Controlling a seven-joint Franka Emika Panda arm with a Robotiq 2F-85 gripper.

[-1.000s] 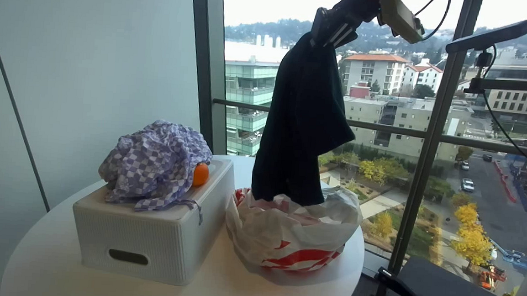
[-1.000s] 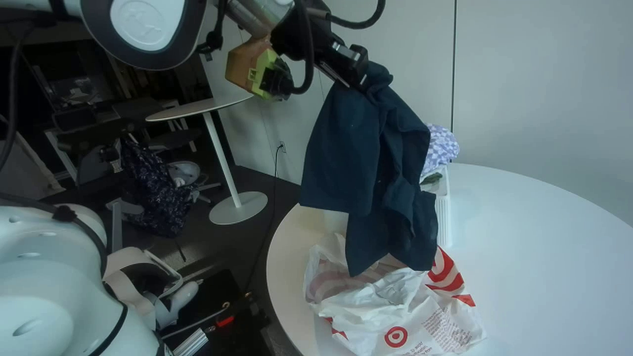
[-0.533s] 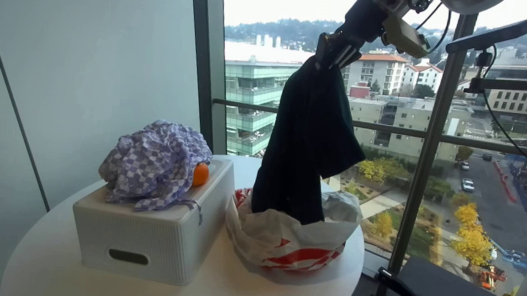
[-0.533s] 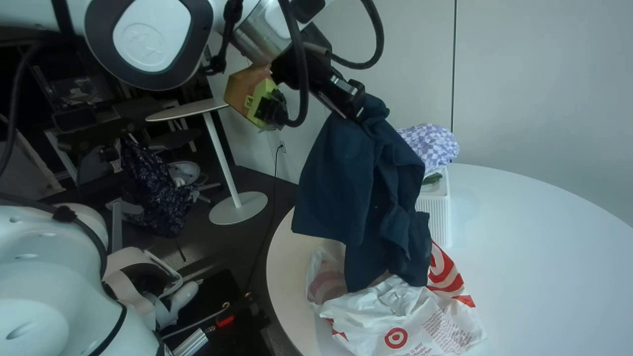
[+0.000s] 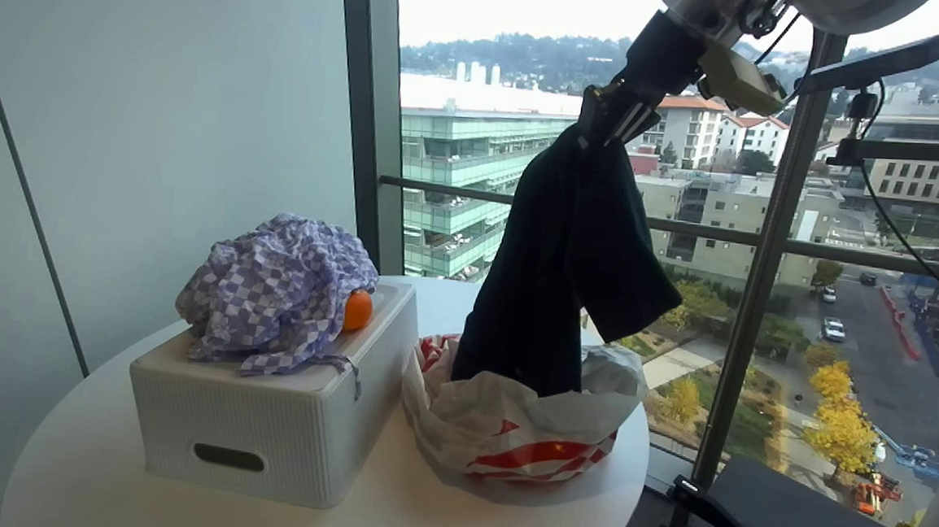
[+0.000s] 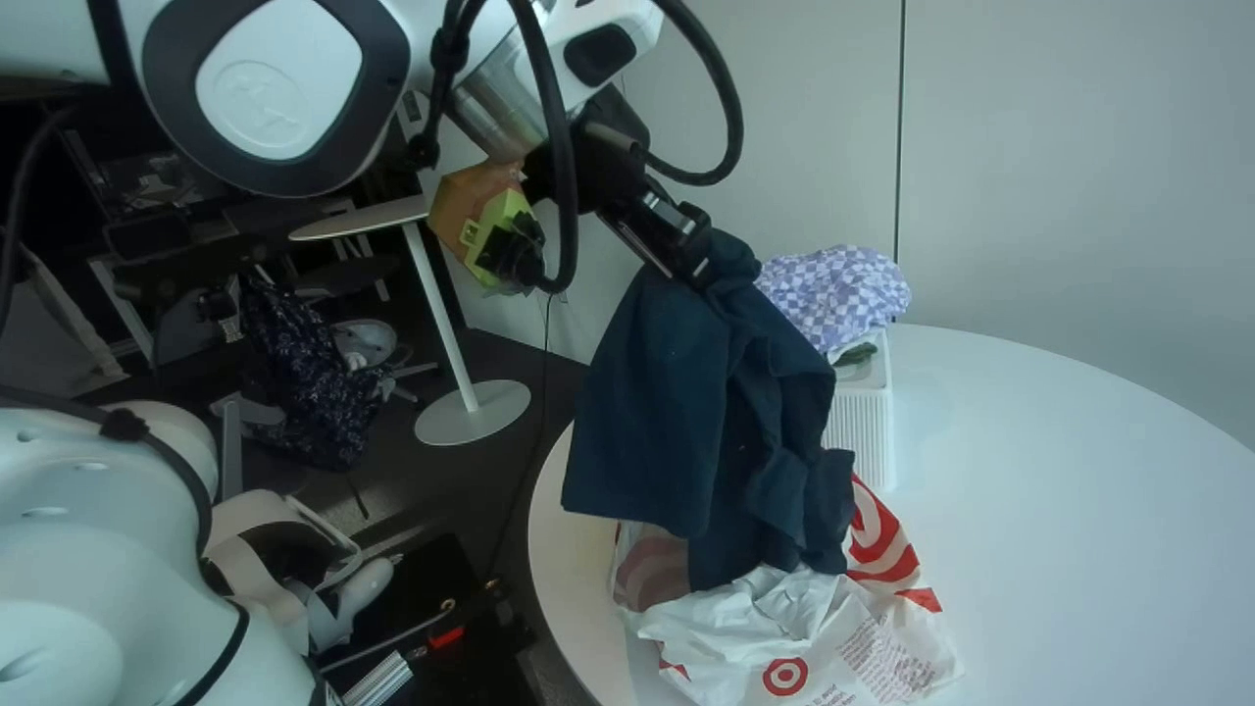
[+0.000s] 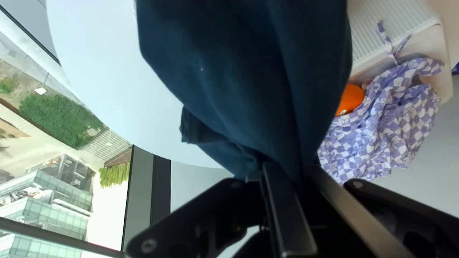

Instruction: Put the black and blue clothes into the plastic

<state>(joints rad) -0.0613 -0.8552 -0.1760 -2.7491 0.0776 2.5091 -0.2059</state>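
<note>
Bagging the dark navy garment (image 5: 546, 276) is judged to be the step in hand. Clock hours are read, in an exterior view, from the centre of the plastic bag (image 5: 533, 418). The garment hangs from the tool (image 5: 602, 140) at 12 o'clock; the 2 fingers (image 7: 288, 215) are clamped on its upper end. Its lowest edge sits within the bag's mouth, behind the near rim, while a loose flap hangs free above the rim at 1 o'clock. At 10 o'clock, the checked garment (image 5: 280, 293) lies heaped on the white box (image 5: 232, 412), an orange item (image 5: 357, 311) just beside it. Bag and box rest on the round surface (image 5: 389, 511). The next move probably calls for a descent toward 6 o'clock, folding the cloth into the bag, with a slight shift toward 9 o'clock to bring the flap over the mouth. Only then should the fingers part; lifting straight up to 12 o'clock would lessen the risk of dragging the thin film. The checked garment would then await bagging.
</note>
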